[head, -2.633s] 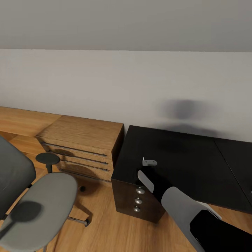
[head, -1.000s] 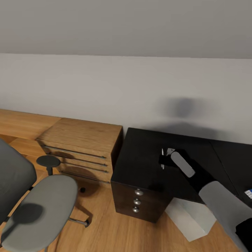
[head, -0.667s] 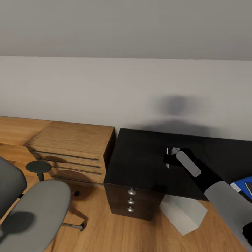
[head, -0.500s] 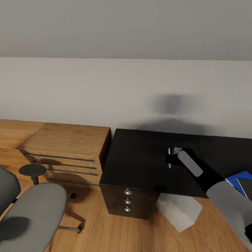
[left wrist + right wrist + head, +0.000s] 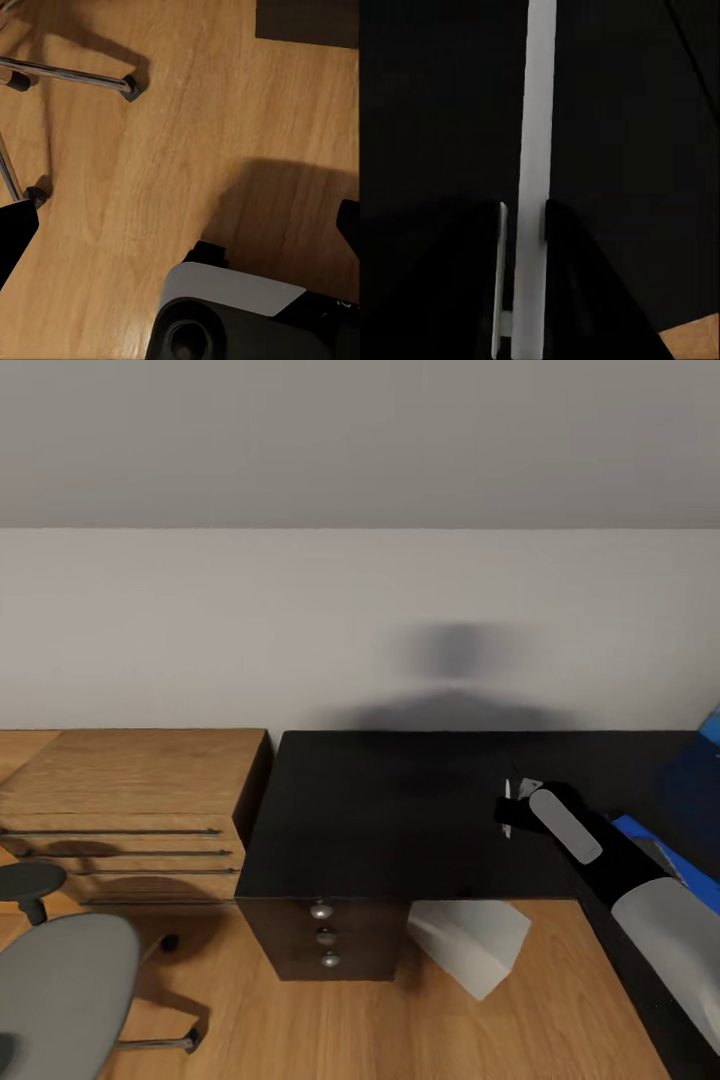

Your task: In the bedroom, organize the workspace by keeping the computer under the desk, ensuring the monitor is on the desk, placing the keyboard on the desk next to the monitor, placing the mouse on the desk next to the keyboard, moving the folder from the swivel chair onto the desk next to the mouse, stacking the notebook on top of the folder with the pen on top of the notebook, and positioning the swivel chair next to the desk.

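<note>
My right gripper [image 5: 513, 812] hovers over the glossy black desk [image 5: 390, 810], shut on the slim white pen [image 5: 508, 796]. In the right wrist view the pen [image 5: 538, 135] runs straight out between the two fingers, with the gripper [image 5: 525, 221] closed around it. The blue folder [image 5: 638, 831] lies on the desk at the far right, partly behind my forearm, and a grey sliver of the notebook [image 5: 662, 854] rests on it. The light grey computer [image 5: 468, 945] stands under the desk. The swivel chair seat [image 5: 55, 990] is at lower left. My left gripper [image 5: 184, 225] hangs open over the wooden floor.
A dark cabinet with round knobs [image 5: 322, 938] sits under the desk's left end. A wooden drawer chest [image 5: 120, 800] stands left of it against the wall. The chair's chrome legs [image 5: 67, 73] and casters spread across the floor near my left arm. A blue panel corner [image 5: 712, 725] shows far right.
The camera has swung right, so the desk, chest and chair have slid left and the folder has come into view. My right gripper still holds the pen over the desk.
</note>
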`<state>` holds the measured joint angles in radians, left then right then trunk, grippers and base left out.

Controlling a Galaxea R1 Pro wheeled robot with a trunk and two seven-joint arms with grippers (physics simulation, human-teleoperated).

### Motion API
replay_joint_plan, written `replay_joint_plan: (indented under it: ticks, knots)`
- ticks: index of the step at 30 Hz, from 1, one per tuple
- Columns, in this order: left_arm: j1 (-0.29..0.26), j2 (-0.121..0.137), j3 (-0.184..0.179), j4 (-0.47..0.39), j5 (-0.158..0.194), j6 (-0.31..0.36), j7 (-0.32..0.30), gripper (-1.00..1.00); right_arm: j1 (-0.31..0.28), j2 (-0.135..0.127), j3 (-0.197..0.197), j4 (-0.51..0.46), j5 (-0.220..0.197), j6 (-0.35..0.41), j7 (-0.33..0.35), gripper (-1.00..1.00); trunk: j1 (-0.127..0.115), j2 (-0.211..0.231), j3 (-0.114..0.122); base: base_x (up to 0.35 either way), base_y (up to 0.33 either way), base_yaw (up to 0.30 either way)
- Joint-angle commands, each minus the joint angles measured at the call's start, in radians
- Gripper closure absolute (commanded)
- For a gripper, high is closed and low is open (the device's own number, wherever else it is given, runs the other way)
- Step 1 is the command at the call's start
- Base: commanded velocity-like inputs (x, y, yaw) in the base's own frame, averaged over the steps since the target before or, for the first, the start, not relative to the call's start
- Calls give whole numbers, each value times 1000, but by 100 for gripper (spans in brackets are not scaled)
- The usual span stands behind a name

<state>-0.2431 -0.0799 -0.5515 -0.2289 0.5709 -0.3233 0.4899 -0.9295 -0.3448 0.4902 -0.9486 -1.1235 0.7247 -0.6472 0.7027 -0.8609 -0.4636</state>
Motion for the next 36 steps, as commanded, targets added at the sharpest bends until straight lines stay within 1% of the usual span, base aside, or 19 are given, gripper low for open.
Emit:
replay_joint_plan:
  ticks: [1, 7, 12, 14, 19, 28, 36]
  knots:
    - [-1, 0, -9, 1, 8, -4, 4, -100, -1, -2, 4, -1, -11, -2, -9, 100, 0, -1, -1, 0, -236, -268]
    - [-1, -1, -9, 8, 8, -4, -1, -100, -1, -2, 4, 10, -10, -11, -9, 100, 0, -1, -2, 0, -109, -266]
    - [-1, -2, -10, 12, 7, -3, -2, -100, -1, -3, 4, 22, -9, -43, -10, 100, 0, -1, -5, 0, -20, -254]
    - [-1, -1, -10, 12, 7, -3, -3, -100, 0, -10, 4, 26, -9, -49, -11, 100, 0, -1, -6, 0, -3, -248]
    - [-1, -1, -10, 13, 7, -3, -4, -100, -1, -16, 4, 34, -8, -51, -10, 100, 0, -1, -9, 0, -1, -247]
    - [-1, -1, -10, 13, 7, -3, -4, -100, -1, -21, 4, 45, 23, -54, -11, 100, 0, -1, -15, 0, 0, -247]
    - [-1, -1, -10, 13, 7, -3, -4, -100, -1, -26, 4, 51, 29, -88, -11, 100, 0, -1, -20, 0, 0, -247]
